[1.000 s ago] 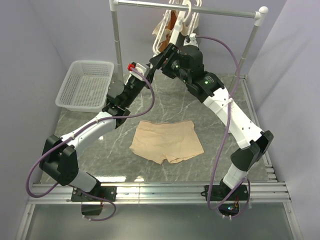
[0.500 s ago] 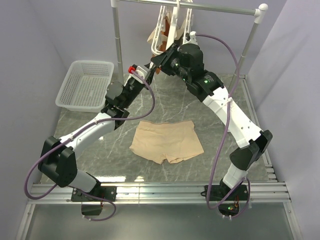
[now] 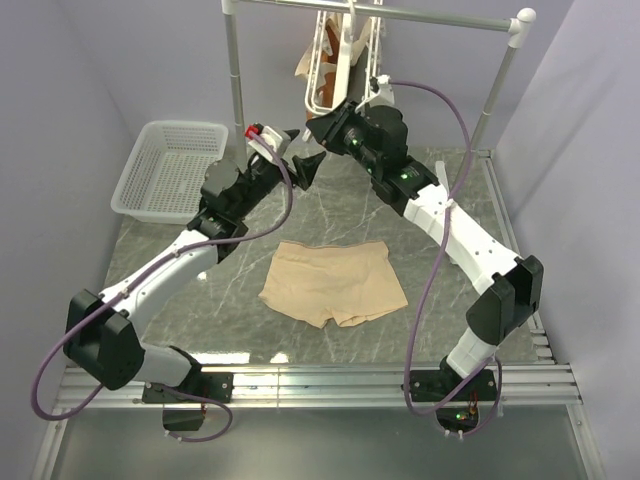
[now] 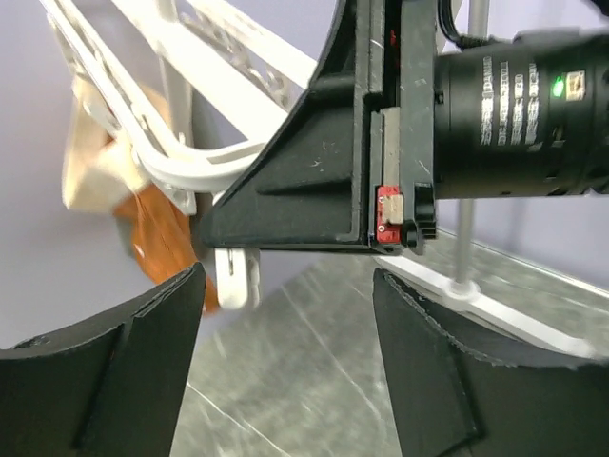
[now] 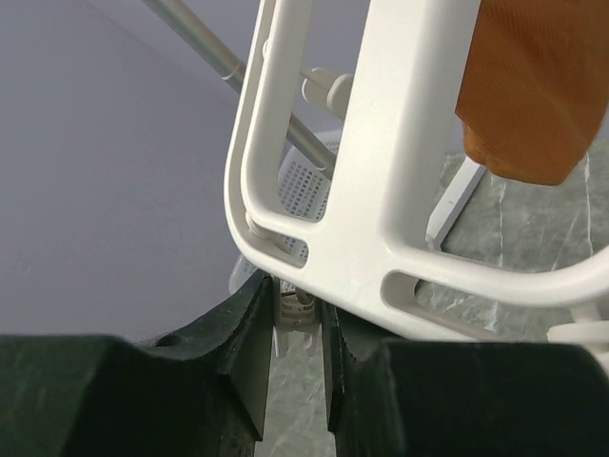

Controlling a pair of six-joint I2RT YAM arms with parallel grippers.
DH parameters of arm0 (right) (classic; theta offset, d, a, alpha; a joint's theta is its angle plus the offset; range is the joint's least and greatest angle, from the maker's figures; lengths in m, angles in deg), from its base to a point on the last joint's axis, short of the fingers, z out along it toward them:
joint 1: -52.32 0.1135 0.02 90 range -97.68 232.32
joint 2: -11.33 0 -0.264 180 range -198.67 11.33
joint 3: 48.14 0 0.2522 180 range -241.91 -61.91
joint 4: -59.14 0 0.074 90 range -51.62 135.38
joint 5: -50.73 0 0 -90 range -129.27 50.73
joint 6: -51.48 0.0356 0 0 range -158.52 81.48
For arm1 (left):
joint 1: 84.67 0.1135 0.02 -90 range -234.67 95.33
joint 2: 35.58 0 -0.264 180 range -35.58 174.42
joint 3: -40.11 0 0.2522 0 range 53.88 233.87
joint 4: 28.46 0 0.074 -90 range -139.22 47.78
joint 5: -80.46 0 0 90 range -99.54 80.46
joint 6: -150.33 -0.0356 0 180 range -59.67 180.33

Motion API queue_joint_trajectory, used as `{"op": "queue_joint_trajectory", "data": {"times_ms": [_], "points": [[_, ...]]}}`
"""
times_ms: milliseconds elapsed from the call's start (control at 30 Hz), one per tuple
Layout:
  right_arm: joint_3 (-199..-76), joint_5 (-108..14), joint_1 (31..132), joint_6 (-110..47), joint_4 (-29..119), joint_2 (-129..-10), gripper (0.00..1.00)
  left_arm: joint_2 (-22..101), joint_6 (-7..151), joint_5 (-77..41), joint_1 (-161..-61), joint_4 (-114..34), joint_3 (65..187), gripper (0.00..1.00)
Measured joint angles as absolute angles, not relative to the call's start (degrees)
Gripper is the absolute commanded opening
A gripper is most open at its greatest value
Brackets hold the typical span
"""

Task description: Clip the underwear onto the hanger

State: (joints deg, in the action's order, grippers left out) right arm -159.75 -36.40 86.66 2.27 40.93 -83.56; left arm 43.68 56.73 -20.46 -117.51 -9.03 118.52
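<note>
Pinching a small white clip (image 5: pixel 295 322) under the hanger (image 5: pixel 400 190) frame, my right gripper (image 5: pixel 295 362) has its jaws nearly closed on that clip, with a rust-orange garment (image 5: pixel 533 86) hanging just beside. My left gripper (image 4: pixel 285 286) is spread wide with nothing between its fingers, raised close to the right one. The underwear (image 3: pixel 333 280) lies flat on the tabletop (image 3: pixel 215 320), well below the hanger, between my two arms.

White mesh basket (image 3: pixel 135 190) sits upper left on the grey marbled surface (image 3: pixel 230 320). Up top, a metal rail (image 3: pixel 440 17) crosses the frame, with a rust-orange garment (image 5: pixel 533 86) hanging below it.
</note>
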Motion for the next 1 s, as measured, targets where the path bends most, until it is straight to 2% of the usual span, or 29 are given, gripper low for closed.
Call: {"op": "queue_joint_trajectory", "data": {"times_ms": [300,667,767,800,833,867,900,933,1000], "points": [[-151.51,-45.14,84.24,-1.34,55.73,-82.84,0.00,43.99,63.66,-22.42,-113.67,-20.90,125.29,0.64],[-148.99,-52.79,83.25,-4.18,67.05,-82.84,0.00,49.48,63.97,-24.87,-111.61,-22.56,130.93,0.48],[-147.38,-53.69,83.23,-4.68,70.33,-82.65,0.00,50.11,63.40,-25.77,-111.59,-21.73,130.93,0.35],[-146.59,-54.02,83.23,-4.88,71.58,-82.56,0.00,50.26,63.01,-26.55,-111.59,-21.38,130.93,0.24],[-145.83,-54.23,83.21,-5.05,72.98,-82.54,0.00,50.37,62.79,-27.36,-111.68,-21.08,130.93,0.18],[-145.02,-54.28,83.21,-5.20,74.68,-82.49,0.00,50.53,62.02,-27.43,-111.85,-20.86,130.93,0.07],[-144.62,-54.26,83.12,-5.25,75.47,-82.41,0.00,50.70,61.72,-27.71,-111.94,-20.49,130.93,0.03],[-144.21,-54.23,83.04,-5.40,76.43,-82.41,0.03,50.90,61.43,-27.73,-111.94,-20.03,130.93,0.00],[-143.75,-54.02,83.01,-5.49,77.65,-82.41,0.21,51.31,61.13,-27.95,-111.96,-19.00,130.93,0.00]]}}
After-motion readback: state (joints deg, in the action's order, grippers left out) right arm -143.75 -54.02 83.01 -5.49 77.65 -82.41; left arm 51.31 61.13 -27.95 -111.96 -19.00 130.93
